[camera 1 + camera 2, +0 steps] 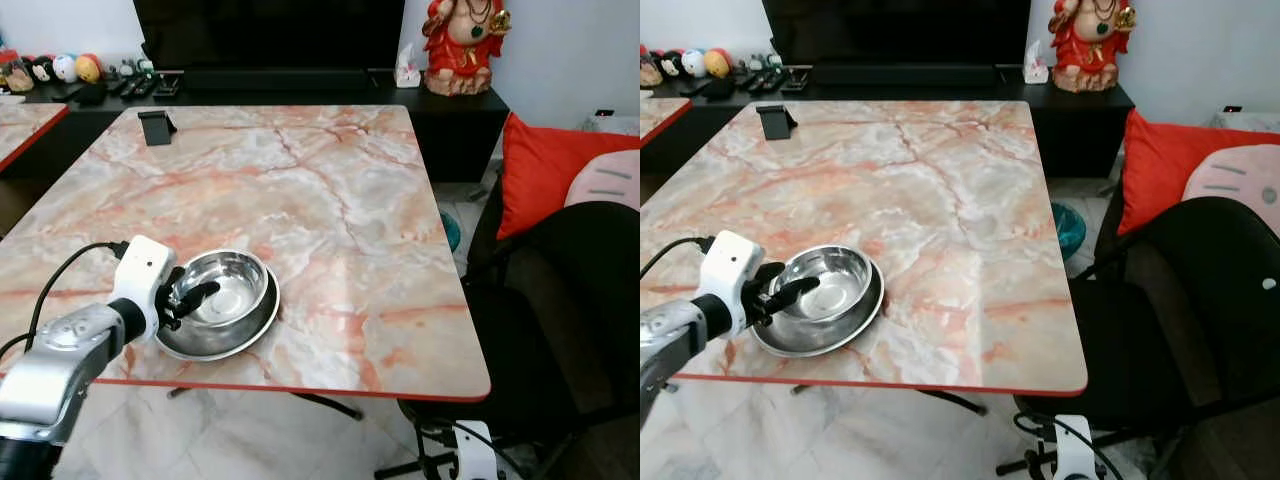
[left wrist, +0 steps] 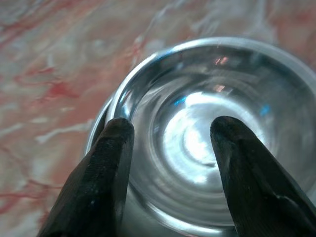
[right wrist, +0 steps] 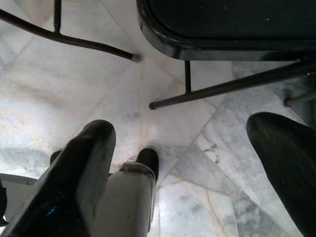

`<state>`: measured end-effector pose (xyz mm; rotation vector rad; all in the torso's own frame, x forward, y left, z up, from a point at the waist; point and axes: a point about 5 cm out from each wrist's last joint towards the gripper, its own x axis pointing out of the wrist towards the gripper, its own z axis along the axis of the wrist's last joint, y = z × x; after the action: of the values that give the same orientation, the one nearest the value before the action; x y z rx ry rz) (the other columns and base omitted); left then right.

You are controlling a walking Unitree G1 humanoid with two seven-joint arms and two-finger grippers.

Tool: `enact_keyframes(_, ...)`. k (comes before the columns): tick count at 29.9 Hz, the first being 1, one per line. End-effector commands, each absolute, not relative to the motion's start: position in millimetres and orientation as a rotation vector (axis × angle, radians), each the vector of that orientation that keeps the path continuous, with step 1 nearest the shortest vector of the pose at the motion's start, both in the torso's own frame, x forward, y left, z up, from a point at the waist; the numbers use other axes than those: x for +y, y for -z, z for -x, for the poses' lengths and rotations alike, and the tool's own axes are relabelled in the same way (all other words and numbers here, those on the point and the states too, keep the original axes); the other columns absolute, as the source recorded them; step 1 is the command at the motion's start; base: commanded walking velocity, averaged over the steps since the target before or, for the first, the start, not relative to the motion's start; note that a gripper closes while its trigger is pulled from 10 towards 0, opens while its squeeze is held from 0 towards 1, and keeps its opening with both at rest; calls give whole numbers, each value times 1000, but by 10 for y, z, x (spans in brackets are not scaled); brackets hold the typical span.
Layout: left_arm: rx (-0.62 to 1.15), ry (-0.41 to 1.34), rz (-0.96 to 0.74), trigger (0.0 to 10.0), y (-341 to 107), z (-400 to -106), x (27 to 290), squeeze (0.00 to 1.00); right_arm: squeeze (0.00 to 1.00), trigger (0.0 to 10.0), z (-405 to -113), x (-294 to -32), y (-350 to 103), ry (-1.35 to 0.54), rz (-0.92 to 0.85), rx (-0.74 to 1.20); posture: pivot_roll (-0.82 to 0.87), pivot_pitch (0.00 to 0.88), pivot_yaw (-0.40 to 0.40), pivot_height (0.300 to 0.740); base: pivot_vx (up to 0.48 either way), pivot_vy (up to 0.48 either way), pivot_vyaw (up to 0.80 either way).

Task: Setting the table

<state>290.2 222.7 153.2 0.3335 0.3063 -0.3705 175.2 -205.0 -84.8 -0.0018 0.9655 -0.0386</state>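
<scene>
A shiny steel bowl (image 1: pixel 234 280) sits in a shallow steel plate (image 1: pixel 222 342) near the front left of the marble table (image 1: pixel 330 200). My left gripper (image 1: pixel 190 298) reaches in over the bowl's left rim. In the left wrist view its fingers (image 2: pixel 111 163) are spread, so it is open: one tip is at the rim and the other is over the inside of the bowl (image 2: pixel 212 113). My right gripper (image 3: pixel 182 133) hangs low beside the table, open, above the tiled floor.
A black phone stand (image 1: pixel 156 127) is at the table's far left corner. A black chair (image 1: pixel 570 320) with a red cushion (image 1: pixel 545 170) stands close on the right. Behind the table are a dark TV cabinet (image 1: pixel 450 110) and a red statue (image 1: pixel 462 45). The table's red front edge (image 1: pixel 300 388) is near me.
</scene>
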Motion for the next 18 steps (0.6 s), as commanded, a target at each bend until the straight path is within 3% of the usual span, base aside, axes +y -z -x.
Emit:
enact_keyframes(1, 269, 355, -429, 10000, -1574, -2962, 2194, 0, 0, 10000, -1760, -2047, 846, 35, 7, 968, -48, 0, 26, 720, 0, 0, 0)
enact_keyframes(12, 276, 401, -485, 10000, -1531, -2989, 2133, 0, 0, 10000, -1762, -2048, 845, 37, 5, 967, -47, 0, 28, 720, 0, 0, 0)
enact_keyframes(18, 305, 426, -599, 10000, -1478, -2994, 2130, 0, 0, 10000, -1766, -2045, 843, 36, 6, 967, -45, 0, 29, 720, 0, 0, 0)
